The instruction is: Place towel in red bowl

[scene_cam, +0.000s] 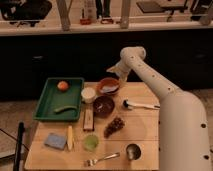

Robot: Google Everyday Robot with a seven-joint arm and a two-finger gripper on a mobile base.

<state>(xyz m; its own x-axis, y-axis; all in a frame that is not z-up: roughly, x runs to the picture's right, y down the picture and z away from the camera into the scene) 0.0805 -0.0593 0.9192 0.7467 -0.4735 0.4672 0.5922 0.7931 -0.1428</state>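
The red bowl (102, 84) stands at the back middle of the wooden table (145, 127). A pale, greyish cloth that looks like the towel (111, 89) lies inside the bowl on its right side. My gripper (117, 74) hangs just above the bowl's back right rim, at the end of the white arm (150, 80) that reaches in from the right. I cannot tell whether the gripper touches the towel.
A green tray (47, 102) at the left holds an orange (62, 85) and a green pepper (64, 108). Near the bowl are a white cup (88, 94), a dark bowl (104, 105), a white-handled utensil (141, 104), grapes (114, 126), a snack bar (88, 119), a green cup (90, 143), a blue sponge (55, 141), a fork (102, 159) and a metal cup (132, 150).
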